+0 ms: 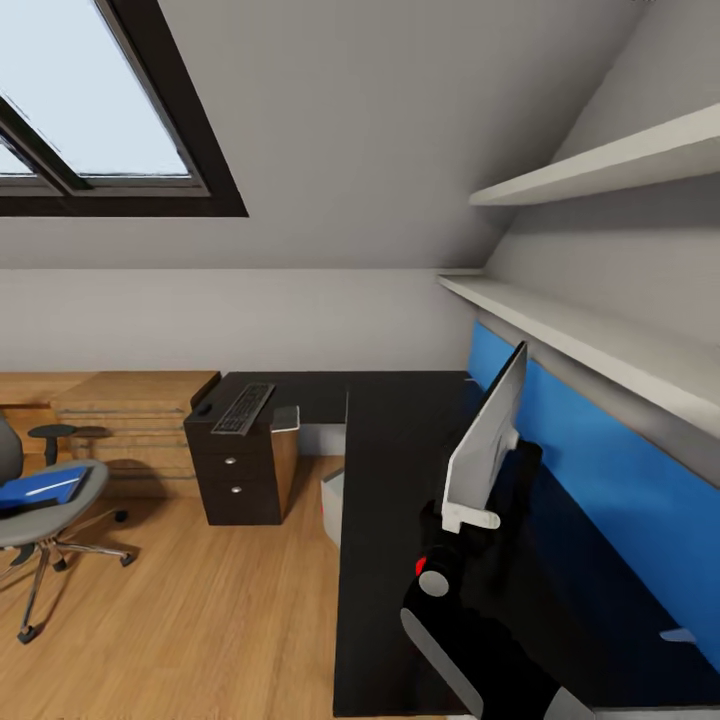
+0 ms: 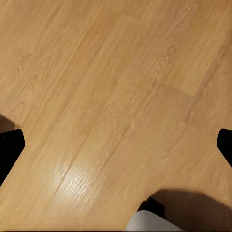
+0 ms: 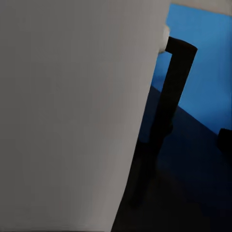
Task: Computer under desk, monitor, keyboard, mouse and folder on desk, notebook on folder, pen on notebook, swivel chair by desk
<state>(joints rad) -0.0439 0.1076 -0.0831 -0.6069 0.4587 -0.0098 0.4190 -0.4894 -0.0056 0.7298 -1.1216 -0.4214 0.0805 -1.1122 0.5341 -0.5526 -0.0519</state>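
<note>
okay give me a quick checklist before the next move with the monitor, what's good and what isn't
1. Monitor over the desk: ok, though it looks tilted.
2. Right gripper hold on monitor: cannot tell, fingers hidden.
3. Keyboard on desk: ok, but far from the monitor.
4. Folder moved to desk: not ok, it lies on the swivel chair.
5. Computer under desk: ok.
6. Left gripper free: ok.
</note>
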